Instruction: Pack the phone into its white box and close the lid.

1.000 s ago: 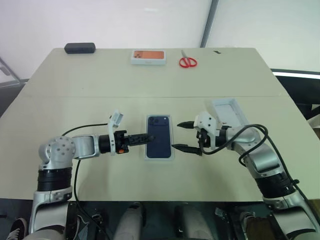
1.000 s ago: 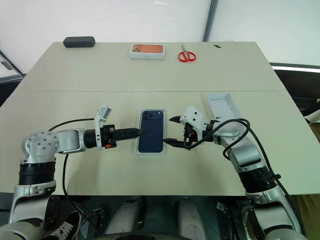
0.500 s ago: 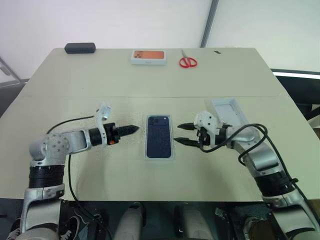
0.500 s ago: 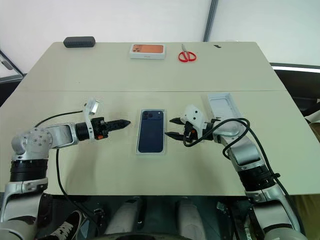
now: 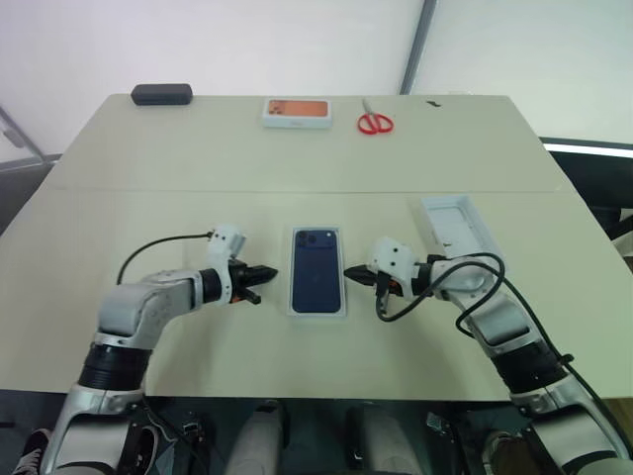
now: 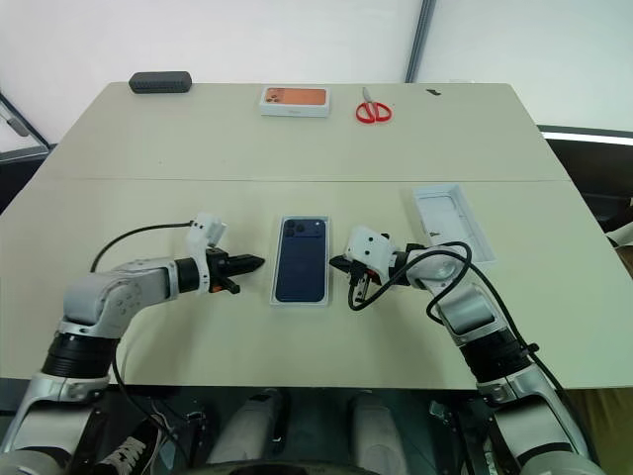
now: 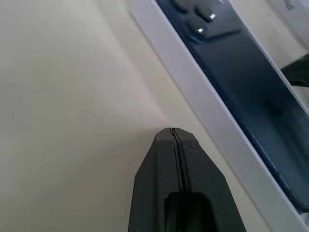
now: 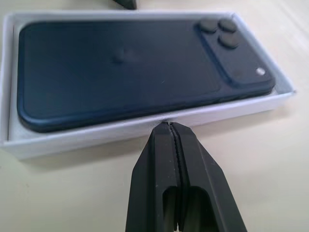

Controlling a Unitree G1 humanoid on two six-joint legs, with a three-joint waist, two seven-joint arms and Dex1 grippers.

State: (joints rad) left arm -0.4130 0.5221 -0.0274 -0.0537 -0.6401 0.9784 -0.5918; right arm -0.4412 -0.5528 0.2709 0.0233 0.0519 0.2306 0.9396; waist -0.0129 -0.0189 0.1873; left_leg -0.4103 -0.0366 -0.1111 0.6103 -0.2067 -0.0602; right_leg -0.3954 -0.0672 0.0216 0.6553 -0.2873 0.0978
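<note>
A pale beige surface (image 5: 198,168) is stretching out in front of me, with a seam running across it and a light wall rising behind its far edge. Along that far edge a small black oblong case (image 5: 161,94), a white box with an orange picture (image 5: 297,111) and red-handled scissors (image 5: 374,122) are lying, the last two close together.

Nearer to me, the white box (image 5: 317,311) is sitting in the middle of the surface, and the phone (image 5: 316,269) is lying inside it with its glossy back up and its camera bump at the far corner. The lid (image 5: 454,228) is resting open side up to the right of the box, apart from it, showing its plain white inside.

My left pincer (image 5: 259,274) is hanging just beside the box's left wall, pressed fully together and gripping nothing. My right pincer (image 5: 354,274) is pointing at the box's right wall, likewise pinched tight and empty, its tip right against the cardboard.
</note>
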